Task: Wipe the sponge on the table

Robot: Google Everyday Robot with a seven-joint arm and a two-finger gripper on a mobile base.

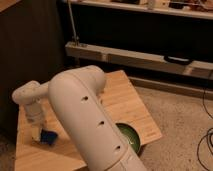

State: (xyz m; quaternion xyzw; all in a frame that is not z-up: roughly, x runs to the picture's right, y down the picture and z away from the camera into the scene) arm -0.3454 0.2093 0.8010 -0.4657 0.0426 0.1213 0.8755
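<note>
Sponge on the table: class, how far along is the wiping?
Done: the hand, near the left edge of the table, is shut on the sponge. Under way: sponge resting on the wood. Left: wiping the other boards; nothing shows how much is covered.

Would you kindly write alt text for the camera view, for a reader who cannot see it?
The robot's hand, shut on a small dark blue sponge, holds it on a light wooden table, toward the picture's left. A green bowl shows partly behind the white arm.
</note>
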